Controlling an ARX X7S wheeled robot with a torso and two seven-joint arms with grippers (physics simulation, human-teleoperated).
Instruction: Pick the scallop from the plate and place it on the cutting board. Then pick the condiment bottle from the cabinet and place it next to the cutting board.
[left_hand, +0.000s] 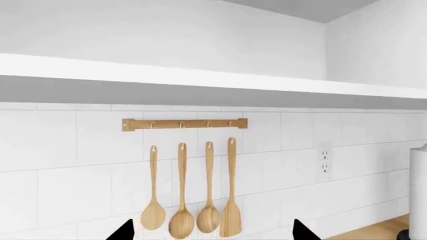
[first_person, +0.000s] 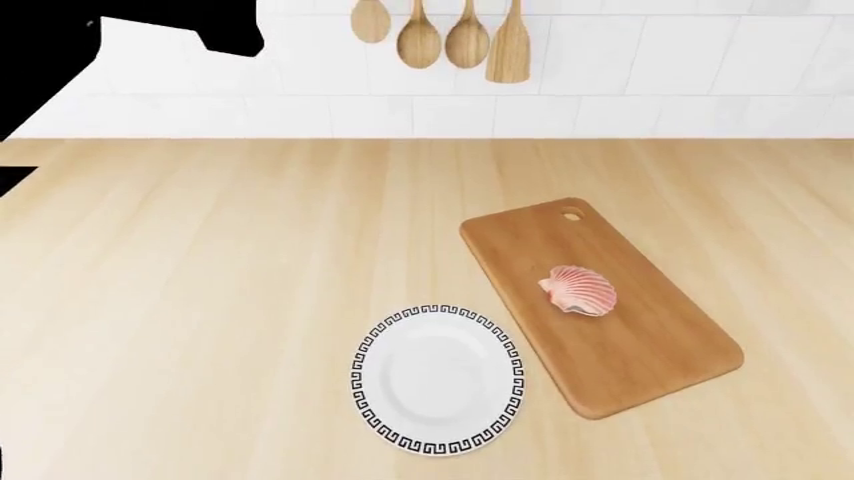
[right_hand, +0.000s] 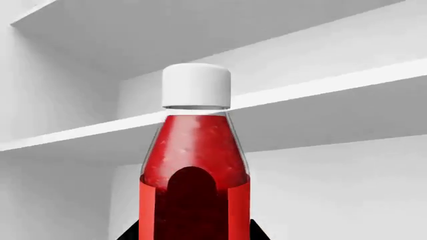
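Note:
The pink-and-white scallop (first_person: 579, 290) lies on the brown cutting board (first_person: 595, 305) in the head view. The Greek-key plate (first_person: 438, 380) sits bare in front of the board's left side. In the right wrist view the red condiment bottle (right_hand: 195, 165) with a white cap stands upright among white cabinet shelves. My right gripper (right_hand: 195, 232) is shut on it, a dark fingertip pressed against each side. My left gripper (left_hand: 213, 235) is open, its two black tips wide apart with nothing between them, facing the tiled wall. Neither gripper shows in the head view.
Several wooden spoons (left_hand: 193, 215) hang from a wall rack (left_hand: 184, 124), also seen as spoons (first_person: 441, 35) above the counter. A white shelf (left_hand: 200, 82) runs above them. A wall outlet (left_hand: 324, 160) and a white roll (left_hand: 419, 190) are nearby. A black arm shape (first_person: 120, 70) fills the head view's upper left.

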